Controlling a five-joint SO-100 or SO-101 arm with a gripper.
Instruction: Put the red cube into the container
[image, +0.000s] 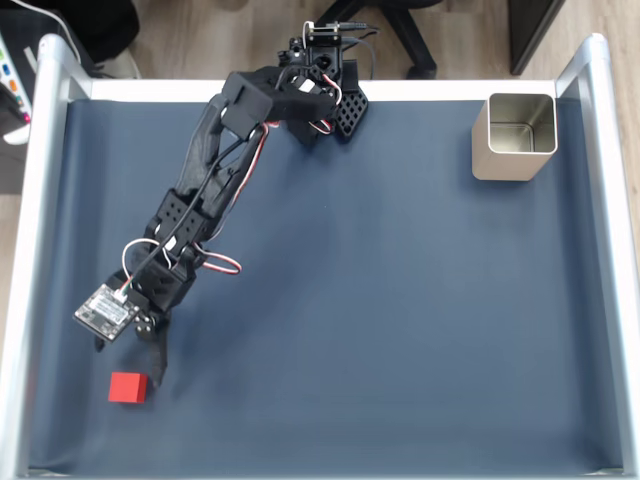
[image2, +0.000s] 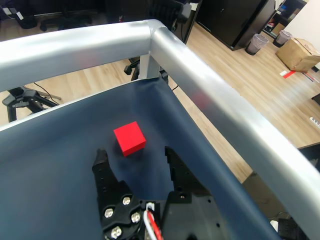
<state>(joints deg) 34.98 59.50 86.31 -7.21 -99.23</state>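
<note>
The red cube (image: 128, 386) lies on the dark blue mat near the front left corner in the fixed view. My gripper (image: 130, 364) hangs just above it in that view, open, with one black finger (image: 157, 362) reaching down beside the cube's right side. In the wrist view the red cube (image2: 129, 138) sits just past the tips of my open gripper (image2: 134, 156), centred on the gap, and nothing is held. The container (image: 513, 137), a square silvery tin, stands upright at the far right corner, far from the gripper.
Silver metal rails (image: 32, 250) frame the mat on the left, right and back; in the wrist view the rail (image2: 215, 100) runs close behind the cube. The arm's base (image: 325, 60) stands at the back centre. The blue mat (image: 380, 320) stretches between cube and tin.
</note>
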